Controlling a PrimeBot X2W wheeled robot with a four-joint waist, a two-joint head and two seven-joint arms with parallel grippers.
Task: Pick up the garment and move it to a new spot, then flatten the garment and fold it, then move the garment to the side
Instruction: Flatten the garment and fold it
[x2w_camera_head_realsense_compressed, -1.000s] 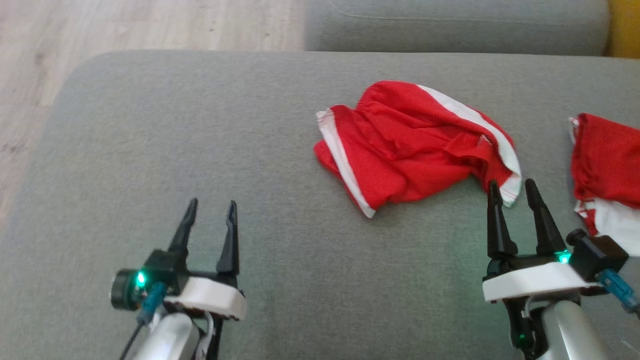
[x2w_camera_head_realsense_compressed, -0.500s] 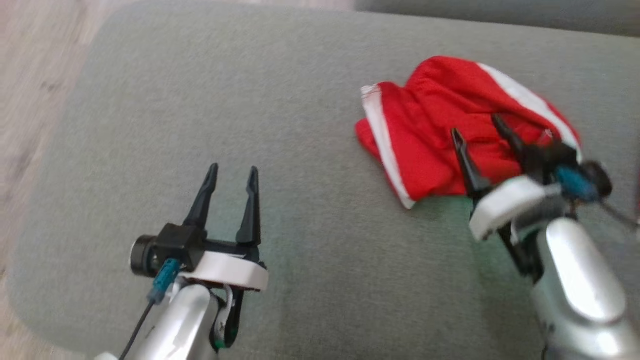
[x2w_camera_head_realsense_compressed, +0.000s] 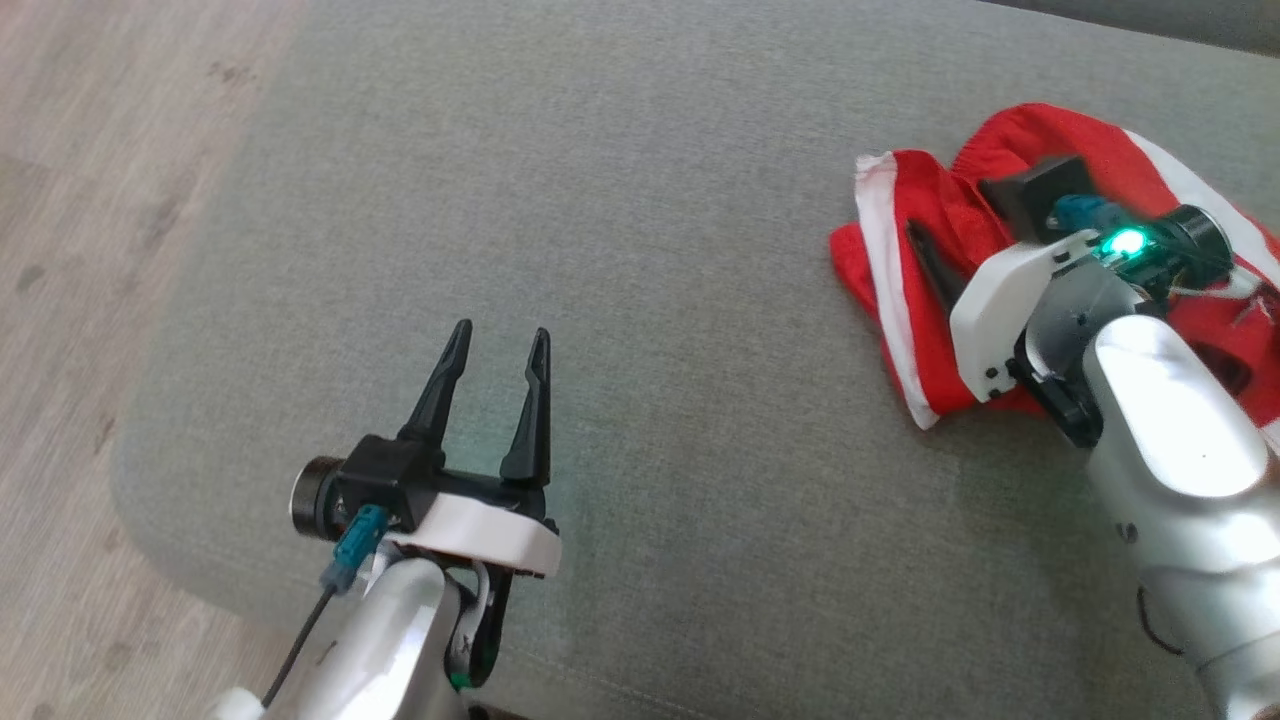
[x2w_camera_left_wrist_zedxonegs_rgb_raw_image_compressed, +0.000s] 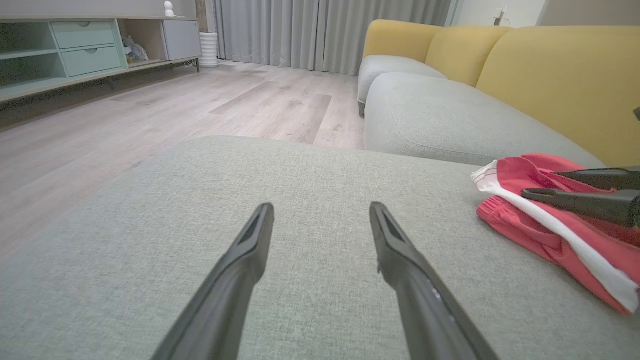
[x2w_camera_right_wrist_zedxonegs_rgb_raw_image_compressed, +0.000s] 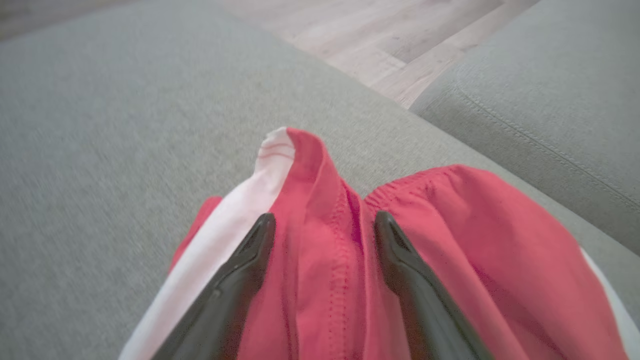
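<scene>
Crumpled red garment (x2w_camera_right_wrist_zedxonegs_rgb_raw_image_compressed: 480, 235) lying on grey cushion (x2w_camera_head_realsense_compressed: 650, 200), right hand (x2w_camera_right_wrist_zedxonegs_rgb_raw_image_compressed: 324, 220) hovering spread over it, left hand (x2w_camera_head_realsense_compressed: 501, 332) hanging spread aside

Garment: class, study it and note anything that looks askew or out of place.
The garment lies crumpled on the cushion, bunched over itself with its white stripe bent, not flat. The open right gripper straddles a raised fold. Nothing else stands out.

Garment (x2w_camera_head_realsense_compressed: 905, 310) on the cushion (x2w_camera_head_realsense_compressed: 650, 200), at 3 o'clock.
Right gripper (x2w_camera_right_wrist_zedxonegs_rgb_raw_image_compressed: 324, 216) sits over the garment; left gripper (x2w_camera_head_realsense_compressed: 501, 330) is above the cushion at 7 o'clock; floor (x2w_camera_head_realsense_compressed: 90, 200) at 9 o'clock.
</scene>
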